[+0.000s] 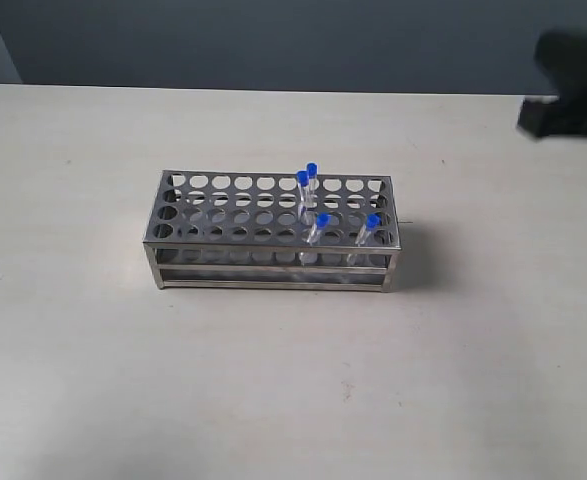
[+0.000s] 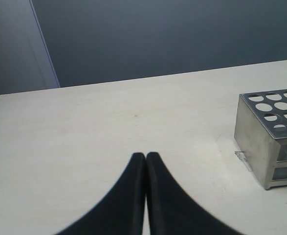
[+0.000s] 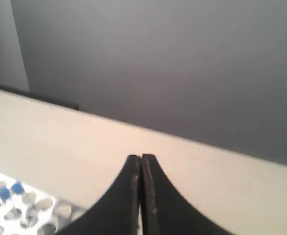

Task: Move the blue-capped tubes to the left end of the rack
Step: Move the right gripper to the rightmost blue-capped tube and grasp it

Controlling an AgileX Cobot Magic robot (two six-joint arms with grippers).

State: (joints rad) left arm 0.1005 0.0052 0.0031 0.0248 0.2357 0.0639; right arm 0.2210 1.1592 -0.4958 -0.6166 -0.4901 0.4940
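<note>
- We found four blue-capped tubes (image 1: 322,220) in the right half of the rack (image 1: 273,268), on the surface (image 1: 83,360).
- Left end effector (image 2: 145,156): closed, empty.
- Right end effector (image 3: 141,157): closed, empty.

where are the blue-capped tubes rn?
Exterior view: all four blue-capped tubes stand in the right half of the rack, two close together further back, two in the front row.

the pale table (image 1: 93,380) carries only the steel rack (image 1: 273,255).
</note>
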